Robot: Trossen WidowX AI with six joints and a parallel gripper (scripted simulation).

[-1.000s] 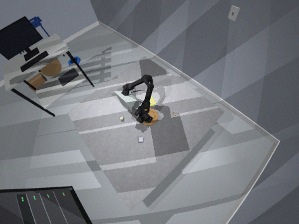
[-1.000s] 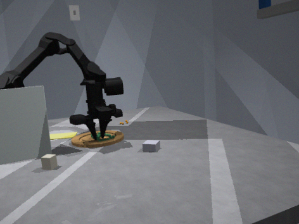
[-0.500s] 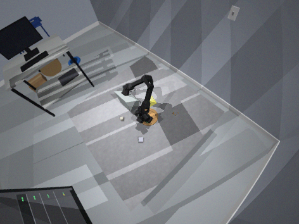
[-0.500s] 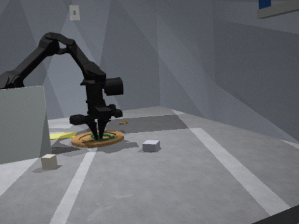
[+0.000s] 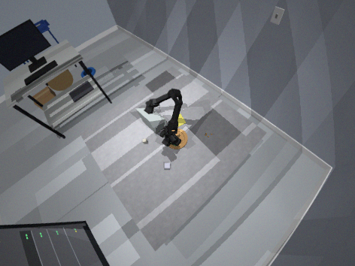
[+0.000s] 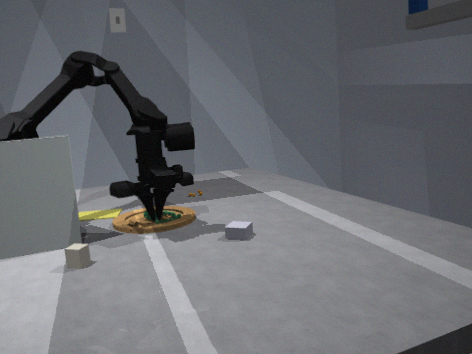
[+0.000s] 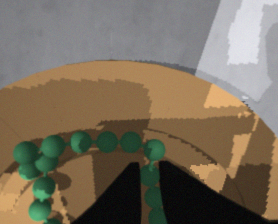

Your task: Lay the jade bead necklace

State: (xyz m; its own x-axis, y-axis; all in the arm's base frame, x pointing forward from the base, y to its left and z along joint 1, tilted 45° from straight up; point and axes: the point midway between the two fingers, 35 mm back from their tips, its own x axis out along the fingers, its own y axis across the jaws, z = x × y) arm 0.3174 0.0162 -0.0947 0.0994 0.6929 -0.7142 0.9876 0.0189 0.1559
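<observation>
"Black jointed arm [image 5: 176, 111] [image 6: 126, 92]?"
"Arched, gripper [image 5: 171, 142] [image 6: 156, 219] [image 7: 148, 170] downward; fingers nearly closed, pinching jade-green bead necklace [image 6: 173, 216] [image 7: 107, 142] over round wooden board [image 5: 181, 137] [image 6: 189, 217] [image 7: 115, 70]."
"Obstacles?"
"Pale lavender block [image 5: 167, 165] [image 6: 239, 230] near board, apart."

And here on the grey surface, a small cream cube [image 5: 144, 140] [image 6: 78, 256] sits near a tall pale grey-green panel [image 5: 151, 119] [image 6: 37, 196]! Over to a small pale lavender block [image 5: 167, 165] [image 6: 239, 230], lying flat, well apart from that cube. There's a flat yellow piece [image 5: 181, 120] [image 6: 100, 214] beyond the panel, and tiny orange bits [image 5: 208, 134] [image 6: 195, 193], scattered close together!
</observation>
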